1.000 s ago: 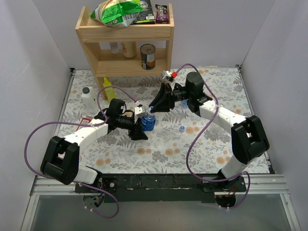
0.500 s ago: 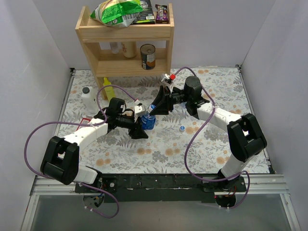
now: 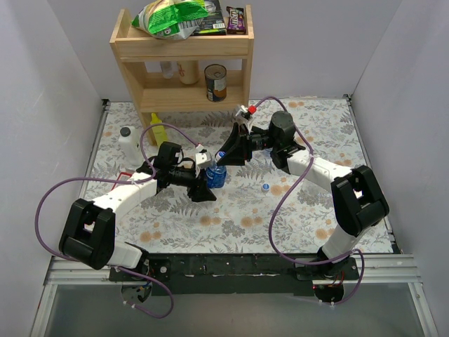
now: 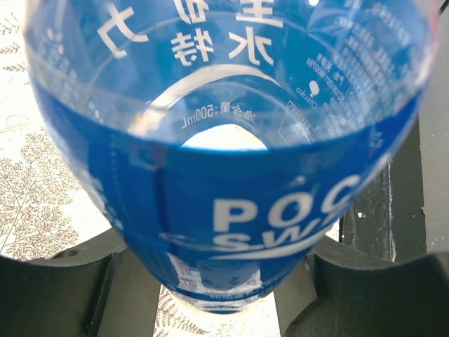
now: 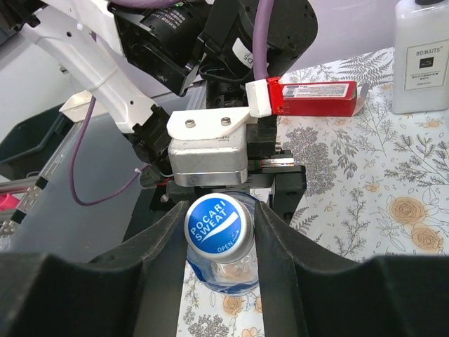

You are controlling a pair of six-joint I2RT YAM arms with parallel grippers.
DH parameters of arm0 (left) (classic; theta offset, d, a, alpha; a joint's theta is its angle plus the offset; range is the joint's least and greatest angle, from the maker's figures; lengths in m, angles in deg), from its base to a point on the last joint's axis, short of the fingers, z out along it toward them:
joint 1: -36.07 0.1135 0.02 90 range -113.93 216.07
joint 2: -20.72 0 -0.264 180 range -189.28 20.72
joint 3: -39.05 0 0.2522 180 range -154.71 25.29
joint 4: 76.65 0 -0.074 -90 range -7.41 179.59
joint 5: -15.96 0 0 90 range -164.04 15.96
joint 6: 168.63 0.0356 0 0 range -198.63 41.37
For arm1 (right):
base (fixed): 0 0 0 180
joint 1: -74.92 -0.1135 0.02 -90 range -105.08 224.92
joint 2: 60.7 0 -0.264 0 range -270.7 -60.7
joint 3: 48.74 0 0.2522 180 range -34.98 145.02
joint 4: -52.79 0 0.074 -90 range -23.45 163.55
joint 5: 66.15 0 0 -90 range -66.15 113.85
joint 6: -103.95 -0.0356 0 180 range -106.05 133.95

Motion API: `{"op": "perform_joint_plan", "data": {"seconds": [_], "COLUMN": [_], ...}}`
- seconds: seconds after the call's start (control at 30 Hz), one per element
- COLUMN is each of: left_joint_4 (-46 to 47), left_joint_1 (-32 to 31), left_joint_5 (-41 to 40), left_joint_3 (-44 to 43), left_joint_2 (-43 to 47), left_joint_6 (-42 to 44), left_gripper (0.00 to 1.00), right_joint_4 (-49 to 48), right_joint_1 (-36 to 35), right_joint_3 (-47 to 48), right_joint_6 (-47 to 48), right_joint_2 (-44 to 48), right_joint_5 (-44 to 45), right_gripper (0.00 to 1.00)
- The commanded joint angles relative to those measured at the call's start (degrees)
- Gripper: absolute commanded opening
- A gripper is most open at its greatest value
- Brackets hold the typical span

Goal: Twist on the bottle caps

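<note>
Cap [image 5: 218,228], blue w/ white lettering, sits on the neck of the bottle [image 4: 224,175], which is roughly upright near the ctr of the table [image 3: 316,126]. You've got the left gripper [image 3: 210,184] pinching the bottle on its blue label. Its fingers [image 4: 63,295] press in on both sides, seen close up in the left wrist view. Your right gripper [image 3: 226,154] is at the bottle's top from the far-right side, jaws one each side of the cap. The right fingers [image 5: 158,246] sit v. close to the cap's rim, but you can't tell from the wrist view whether they're squeezing it or just beside it. Can't tell either if the cap is threaded down or only resting on top.

A loose cap [image 3: 266,187] lies on the table to the right of the bottle, apart from both arms. On the left, a white bottle [image 3: 128,144] and a yellow bottle [image 3: 156,128] stand near the foot of the wooden shelf [image 3: 181,49], w/ a can [image 3: 215,83] on a lower level.
</note>
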Motion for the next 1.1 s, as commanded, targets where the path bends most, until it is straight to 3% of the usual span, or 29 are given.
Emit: {"op": "perform_joint_plan", "data": {"seconds": [0.0, 0.07, 0.1, 0.13, 0.27, 0.5, 0.87, 1.07], "left_joint_4": [0.7, 0.5, 0.1, 0.1, 3.1, 21.9, 24.5, 25.2], "left_joint_1": [0.0, 0.0, 0.0, -0.2, -0.9, -0.9, -0.9, -0.9], "left_joint_5": [1.8, 2.2, 2.2, 1.7, -8.9, -25.1, -28.8, -28.9], "left_joint_3": [-1.8, -1.7, -1.7, -1.7, 0.0, 4.3, 5.3, 5.7], "left_joint_2": [0.3, 0.3, 0.4, 0.4, 3.3, 9.0, 9.0, 9.3], "left_joint_6": [1.0, 1.5, 2.8, 3.3, 6.0, 4.1, 11.7, 4.5], "left_gripper": [0.0, 0.0, 0.0, 0.0, 0.0, 0.0, 0.0, 0.0], "right_joint_4": [-2.6, -1.3, -0.1, 3.2, 5.2, 6.6, 4.8, 6.0], "right_joint_1": [-0.2, -0.1, -0.1, -0.1, -0.1, -0.5, -1.1, -1.1], "right_joint_3": [1.4, 1.5, 2.3, 2.9, 4.9, 7.5, 9.0, 8.6], "right_joint_6": [-0.7, -0.3, -0.3, -0.1, -2.7, -3.9, -5.5, -3.2], "right_joint_2": [0.3, 0.4, 0.3, -0.3, -3.2, -6.7, -8.3, -7.3], "right_joint_5": [1.6, 3.2, 3.6, 3.8, -0.4, -4.1, -7.5, -5.8], "right_gripper": [0.44, 0.41, 0.33, 0.31, 0.32, 0.33, 0.27, 0.35]}}
